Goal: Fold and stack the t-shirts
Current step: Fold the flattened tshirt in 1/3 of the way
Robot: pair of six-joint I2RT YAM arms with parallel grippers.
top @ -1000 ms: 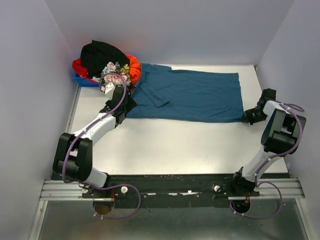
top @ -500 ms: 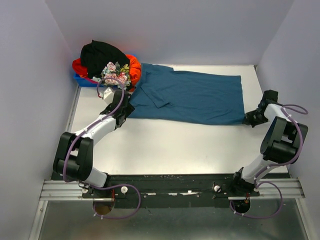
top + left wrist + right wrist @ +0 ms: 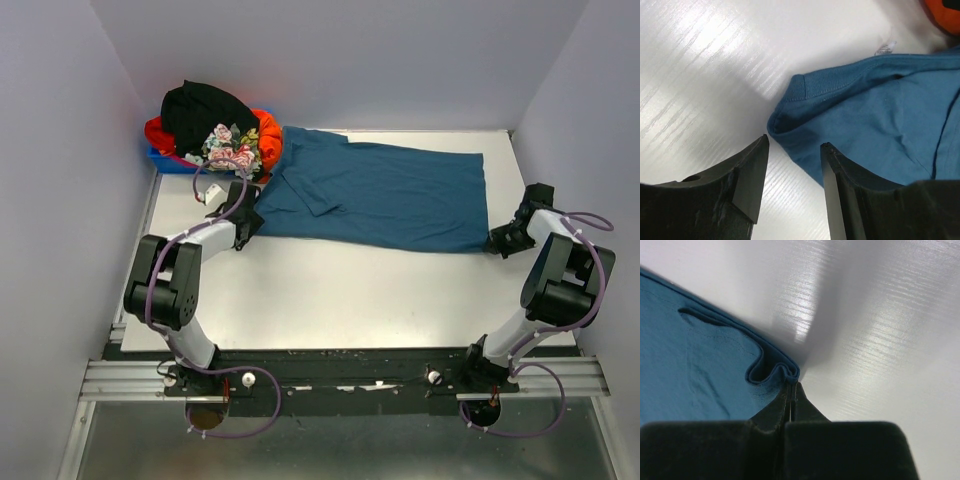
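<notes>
A teal-blue t-shirt (image 3: 380,195) lies spread flat across the far half of the table. My left gripper (image 3: 246,222) is open at its near left corner. In the left wrist view the jaws (image 3: 792,142) stand apart just short of the rolled hem corner of the shirt (image 3: 880,105), with one finger over the cloth edge. My right gripper (image 3: 499,240) is at the shirt's near right corner. In the right wrist view it (image 3: 792,384) is shut on the bunched hem of the shirt (image 3: 690,375). Black (image 3: 205,108), orange-red (image 3: 266,128) and flowered (image 3: 230,152) t-shirts are heaped at the far left.
The heap sits on a small blue bin (image 3: 168,160) in the far left corner, against the side wall. White walls close in the table on the left, back and right. Bare white tabletop (image 3: 360,290) lies between the shirt and the arm bases.
My left arm has swung its elbow inward to the right, with the gripper staying at the shirt's near left corner. My right gripper has stayed shut at the shirt's corner.
</notes>
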